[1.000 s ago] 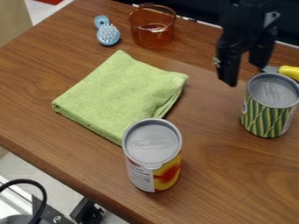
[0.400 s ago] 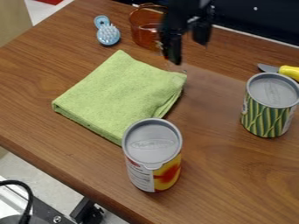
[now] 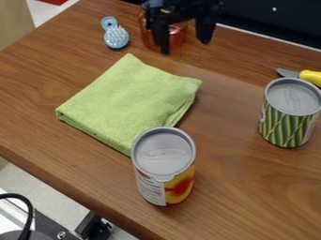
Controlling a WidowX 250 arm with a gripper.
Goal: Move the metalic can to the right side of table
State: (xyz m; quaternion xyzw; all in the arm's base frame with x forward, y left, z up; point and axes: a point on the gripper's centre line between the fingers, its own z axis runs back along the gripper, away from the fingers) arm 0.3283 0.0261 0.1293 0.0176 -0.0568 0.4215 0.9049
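With the green can (image 3: 288,123) standing right of the towel (image 3: 128,103), the wide-open, empty tool (image 3: 185,47) is probably finishing, needing only withdrawal.

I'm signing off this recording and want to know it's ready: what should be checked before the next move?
1. Tool open: ok.
2. Tool over a can: not ok, it is by the amber cup.
3. Tool clear of the cup: cannot tell, they overlap in view.
4. Red-and-yellow can upright: ok.
5. Green-patterned can upright: ok.
6. Which can is the "metalic" one: cannot tell.
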